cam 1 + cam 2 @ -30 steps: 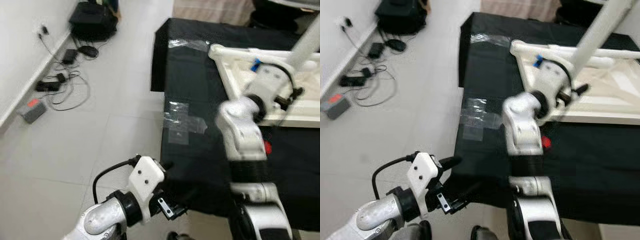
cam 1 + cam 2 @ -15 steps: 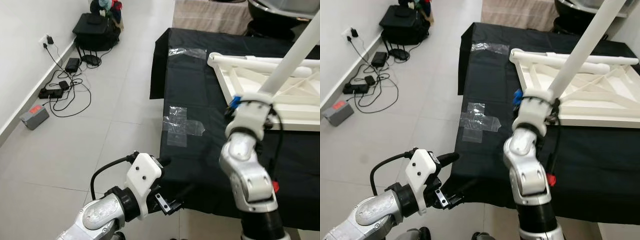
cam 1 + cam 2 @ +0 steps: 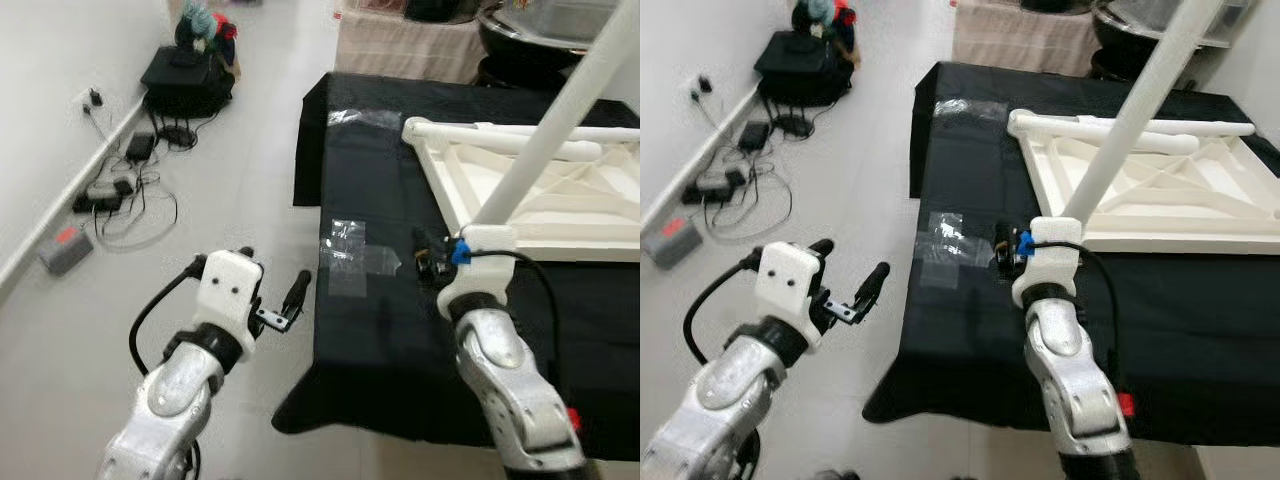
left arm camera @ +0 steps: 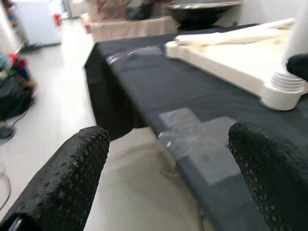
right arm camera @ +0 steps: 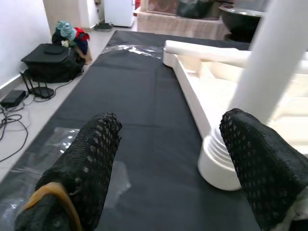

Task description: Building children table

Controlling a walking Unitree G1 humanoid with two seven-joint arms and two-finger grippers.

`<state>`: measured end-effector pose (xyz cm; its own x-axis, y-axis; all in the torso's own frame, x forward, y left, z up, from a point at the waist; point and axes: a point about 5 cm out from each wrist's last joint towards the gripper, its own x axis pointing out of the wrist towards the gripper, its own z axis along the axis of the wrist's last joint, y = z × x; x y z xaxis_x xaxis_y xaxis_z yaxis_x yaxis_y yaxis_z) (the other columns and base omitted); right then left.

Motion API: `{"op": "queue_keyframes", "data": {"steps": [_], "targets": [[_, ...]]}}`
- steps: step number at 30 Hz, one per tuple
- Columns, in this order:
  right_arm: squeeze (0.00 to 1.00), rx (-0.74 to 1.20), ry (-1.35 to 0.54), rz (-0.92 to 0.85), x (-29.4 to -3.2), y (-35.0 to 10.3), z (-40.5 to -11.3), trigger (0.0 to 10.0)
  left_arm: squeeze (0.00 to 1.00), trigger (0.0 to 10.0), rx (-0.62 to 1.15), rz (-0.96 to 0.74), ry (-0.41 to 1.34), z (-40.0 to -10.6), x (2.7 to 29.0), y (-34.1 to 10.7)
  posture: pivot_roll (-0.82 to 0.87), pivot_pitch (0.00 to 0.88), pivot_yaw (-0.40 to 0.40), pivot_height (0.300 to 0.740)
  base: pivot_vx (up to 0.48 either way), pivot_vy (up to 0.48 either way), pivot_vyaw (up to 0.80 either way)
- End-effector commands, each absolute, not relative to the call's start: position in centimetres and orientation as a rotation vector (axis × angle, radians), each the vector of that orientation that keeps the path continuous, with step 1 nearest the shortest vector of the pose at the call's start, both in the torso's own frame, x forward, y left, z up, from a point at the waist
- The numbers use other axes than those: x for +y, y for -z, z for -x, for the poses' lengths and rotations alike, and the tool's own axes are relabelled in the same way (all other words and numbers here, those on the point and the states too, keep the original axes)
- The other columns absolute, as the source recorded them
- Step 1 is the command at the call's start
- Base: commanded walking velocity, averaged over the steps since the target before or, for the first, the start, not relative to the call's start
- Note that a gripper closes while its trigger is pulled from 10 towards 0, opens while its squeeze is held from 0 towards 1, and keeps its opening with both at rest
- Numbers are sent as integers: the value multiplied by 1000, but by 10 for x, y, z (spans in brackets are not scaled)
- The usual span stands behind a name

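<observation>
Right gripper (image 5: 163,159) spread open beside the white leg (image 3: 1120,130) on the black cloth (image 3: 380,330); left gripper (image 4: 168,159) open over floor.

Even, bright indoor light is cast over the pale floor (image 3: 240,200). Glare is seen on the clear tape (image 3: 355,258) on the black cloth (image 3: 970,150). The near black fingers (image 4: 62,178) are rendered fairly sharp, with their mesh texture clear.

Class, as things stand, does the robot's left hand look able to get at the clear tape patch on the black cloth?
Probably yes: the left hand hovers open off the cloth's edge, nothing lies between it and the tape patch, and the right hand is beyond it.
</observation>
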<state>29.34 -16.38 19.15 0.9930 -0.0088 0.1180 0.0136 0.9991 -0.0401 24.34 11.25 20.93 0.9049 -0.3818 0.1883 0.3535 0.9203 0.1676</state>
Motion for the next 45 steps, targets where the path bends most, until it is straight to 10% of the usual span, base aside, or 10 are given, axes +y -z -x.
{"op": "queue_keyframes", "data": {"steps": [1,11,17,29,45], "targets": [[0,-135,-42,26,-158,-194,-296,10000,0,10000,-222,-168,341,-245,119,-208,63,149,-97,740,0,-431,0],[0,-178,-207,-17,-162,-203,-308,10000,0,10000,-234,-201,315,-249,119,-208,63,151,-97,740,0,-421,0],[0,40,-889,-146,-190,-206,-292,10000,0,10000,-237,-217,308,-251,121,-207,64,155,-93,740,0,-443,0],[0,-64,-355,70,-263,-230,-350,10000,0,10000,-254,-153,271,-255,124,-214,78,152,-91,740,237,-136,0],[0,-56,-770,5,-240,-239,-361,10000,0,10000,-232,-74,283,-246,122,-209,85,151,-94,740,0,0,0]]}}
